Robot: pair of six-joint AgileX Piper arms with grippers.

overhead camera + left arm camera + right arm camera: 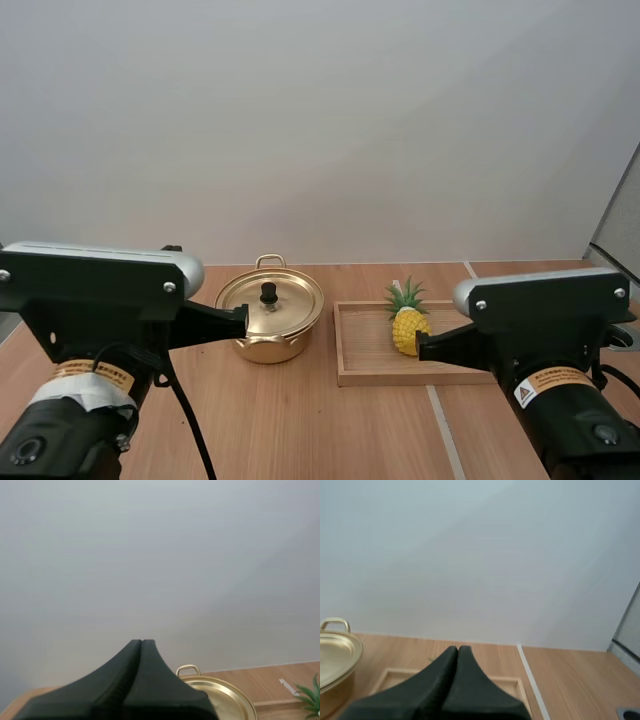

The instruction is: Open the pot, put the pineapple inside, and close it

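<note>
Gold pot (270, 345) x1 | pineapple (408, 328) x1 | L end effector (244, 319), R end effector (421, 347): closed, empty

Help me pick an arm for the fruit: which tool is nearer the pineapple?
The right tool: its tip is by the pineapple in the tray, while the left tool is by the pot.

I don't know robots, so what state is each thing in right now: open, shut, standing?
Round gold metal pot: closed.
Gold lid with black knob: seated on the pot.
Shallow rectangular wooden tray: lying flat beside the pot.
Small yellow pineapple with green leaves: upright in the tray.
Left end effector: shut, empty.
Right end effector: shut, empty.
</note>
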